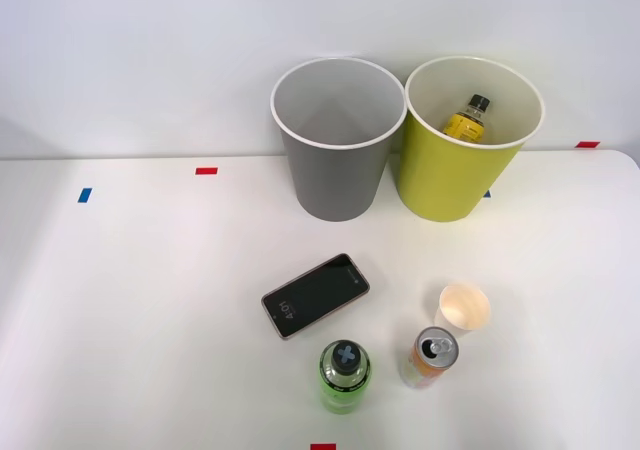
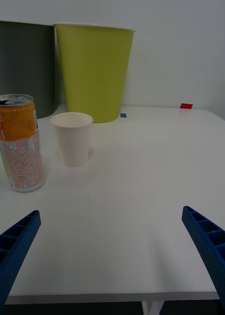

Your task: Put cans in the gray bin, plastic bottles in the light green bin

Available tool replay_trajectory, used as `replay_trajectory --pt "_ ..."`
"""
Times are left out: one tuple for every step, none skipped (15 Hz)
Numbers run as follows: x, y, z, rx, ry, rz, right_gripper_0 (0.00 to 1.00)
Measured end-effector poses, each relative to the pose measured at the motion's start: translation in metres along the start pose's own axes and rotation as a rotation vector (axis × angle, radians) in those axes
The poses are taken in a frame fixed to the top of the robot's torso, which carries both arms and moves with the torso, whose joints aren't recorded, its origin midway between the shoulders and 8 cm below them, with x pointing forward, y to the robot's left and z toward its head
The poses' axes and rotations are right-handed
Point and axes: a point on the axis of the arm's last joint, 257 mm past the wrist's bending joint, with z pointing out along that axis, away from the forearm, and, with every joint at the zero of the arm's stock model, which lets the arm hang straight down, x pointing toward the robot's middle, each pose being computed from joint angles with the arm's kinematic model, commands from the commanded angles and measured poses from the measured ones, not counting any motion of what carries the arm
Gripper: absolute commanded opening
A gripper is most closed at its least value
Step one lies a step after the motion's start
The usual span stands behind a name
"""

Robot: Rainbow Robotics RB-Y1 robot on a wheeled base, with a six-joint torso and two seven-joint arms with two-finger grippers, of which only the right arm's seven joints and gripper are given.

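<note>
Fingers (image 2: 16, 246) of the right arm stand spread wide, gripping nothing, low over the white surface (image 1: 130, 300). At lower centre of the front view stand the orange can (image 1: 432, 357) and green bottle (image 1: 345, 375). The yellow-labelled bottle (image 1: 468, 117) lies inside the light green bin (image 1: 455, 180), beside the gray bin (image 1: 335, 175).

Bright even overhead light; faint soft shadows; sharp focus throughout.

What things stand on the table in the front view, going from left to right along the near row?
Smartphone → green bottle → orange can → paper cup.
</note>
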Motion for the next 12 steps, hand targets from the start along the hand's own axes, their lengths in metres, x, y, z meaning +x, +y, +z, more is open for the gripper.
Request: replay_trajectory --pt "0.0000 0.0000 0.0000 0.000 0.000 0.000 1.00" --pt "0.0000 0.0000 0.0000 0.000 0.000 0.000 1.00" --pt "0.0000 0.0000 0.0000 0.000 0.000 0.000 1.00" --pt "0.0000 0.0000 0.0000 0.000 0.000 0.000 1.00" --pt "0.0000 0.0000 0.0000 0.000 0.000 0.000 1.00" --pt "0.0000 0.0000 0.0000 0.000 0.000 0.000 1.00" --pt "0.0000 0.0000 0.0000 0.000 0.000 0.000 1.00" --pt "0.0000 0.0000 0.0000 0.000 0.000 0.000 1.00" --pt "0.0000 0.0000 0.0000 0.000 0.000 0.000 1.00" --pt "0.0000 0.0000 0.0000 0.000 0.000 0.000 1.00" --pt "0.0000 0.0000 0.0000 0.000 0.000 0.000 1.00" --pt "0.0000 0.0000 0.0000 0.000 0.000 0.000 1.00"
